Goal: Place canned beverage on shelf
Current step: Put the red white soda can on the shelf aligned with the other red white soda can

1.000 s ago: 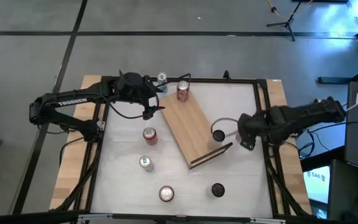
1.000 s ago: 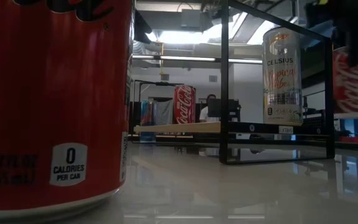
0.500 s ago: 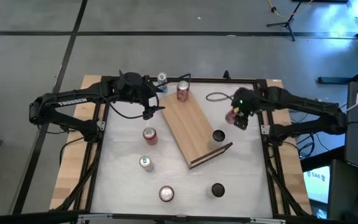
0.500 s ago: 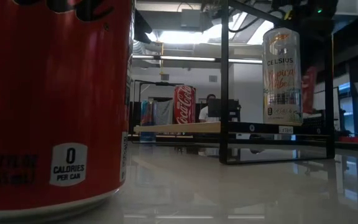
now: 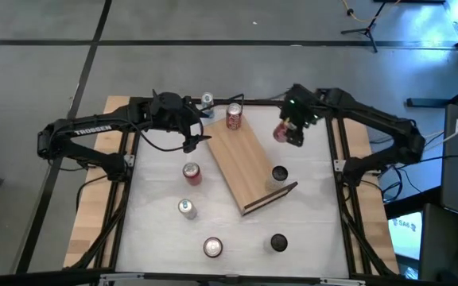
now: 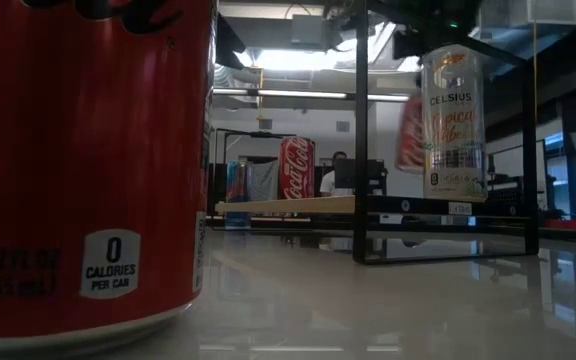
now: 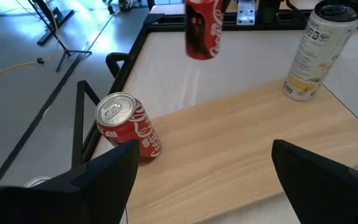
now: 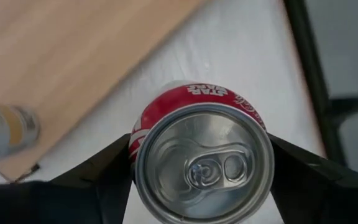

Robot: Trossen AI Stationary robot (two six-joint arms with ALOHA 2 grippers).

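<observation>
The shelf [image 5: 243,161], a long light-wood board, lies slanting across the middle of the table. A red can [image 5: 234,117] stands upright on its far end, and a tall pale can [image 7: 317,50] on its near right end. My right gripper [image 5: 289,131] is shut on another red can [image 5: 280,133], in the air right of the board's far half. This can shows blurred in the low view [image 6: 410,135]. My left gripper [image 7: 204,186] is open and empty over the board's far left edge. My right gripper pinches the red can between its two fingers [image 8: 98,180], one on each side of the can's upper wall [image 8: 143,127]. The fingers come from above, pointing down. The can hangs upright, its top [image 8: 204,165] toward the wrist, lifted clear of table and board.
More cans stand on the white table: a red one [image 5: 191,172], a silver one [image 5: 186,208], one at the near edge [image 5: 212,247], a dark one [image 5: 278,242], and a blue one [image 5: 206,99] at the far edge. A red can [image 6: 88,160] fills the low view's left.
My right gripper has carried the red can from near the table's right edge toward the far edge and left, to a place beside the board's far half. The can stays upright and clear of the table.
</observation>
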